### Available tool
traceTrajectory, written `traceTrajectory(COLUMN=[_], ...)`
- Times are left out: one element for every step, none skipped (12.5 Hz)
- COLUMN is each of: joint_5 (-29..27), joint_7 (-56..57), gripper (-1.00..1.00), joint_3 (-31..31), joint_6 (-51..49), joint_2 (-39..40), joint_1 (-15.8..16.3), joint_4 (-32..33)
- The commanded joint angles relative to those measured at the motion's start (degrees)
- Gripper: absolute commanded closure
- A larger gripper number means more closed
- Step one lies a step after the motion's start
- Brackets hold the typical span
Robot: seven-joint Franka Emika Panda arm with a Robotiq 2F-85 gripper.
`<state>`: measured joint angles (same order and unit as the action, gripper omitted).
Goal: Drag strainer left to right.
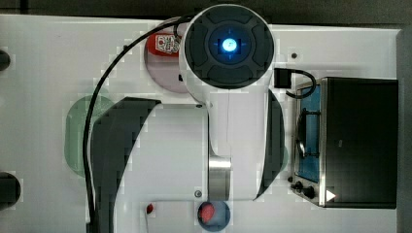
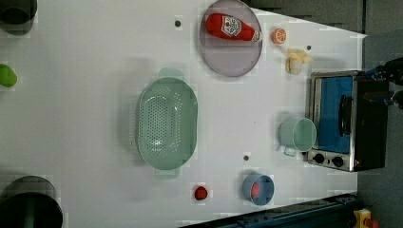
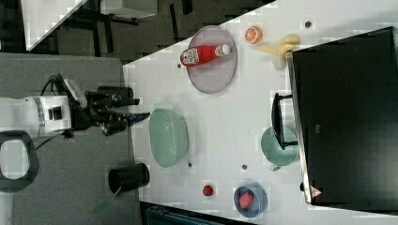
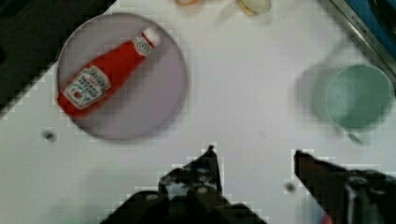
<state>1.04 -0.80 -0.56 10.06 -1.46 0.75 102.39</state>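
Here, on my screens, the white bench [image 2: 85, 118] carries the strainer [image 2: 166, 124], a pale mint-green oval colander, a little left of centre in the left view. It sits alone, touching nothing. To its upper right in the left view, a ketchup bottle [image 2: 231, 27] lies on a grey plate [image 2: 231, 59]. At the left view's right, a mint mug [image 2: 298, 135] stands just beside a toaster oven [image 2: 349, 121]. In the right view, my claw [image 3: 141, 108] hangs at centre left, high above the bench, well apart from the strainer. In the wrist view, its two dark fingers [image 4: 205, 170] stand apart, holding nothing.
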Motion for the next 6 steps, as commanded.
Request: traceTrajectory(joint_5=[0.4,0.4,0.4,-0.1,-1.2,-2.6], joint_7=[-5.2,-5.2,-5.2,-5.2,-5.2,-5.2], gripper=[-0.59,-0.82,-0.99,-1.00,-1.00,-1.00], joint_3=[-2.9,-2.8,-2.7,-2.4,-1.3,0.3], joint_6=[-13.2,-13.2,-13.2,-12.9,-11.8,-10.2], joint_2=[-22.6,-22.6,-22.7,-22.5,-22.1,-21.2], joint_1=[-1.5,-1.4,-1.4,-1.2,-0.8,-0.1], joint_4=[8.6,8.7,8.7,8.7,8.9,9.0])
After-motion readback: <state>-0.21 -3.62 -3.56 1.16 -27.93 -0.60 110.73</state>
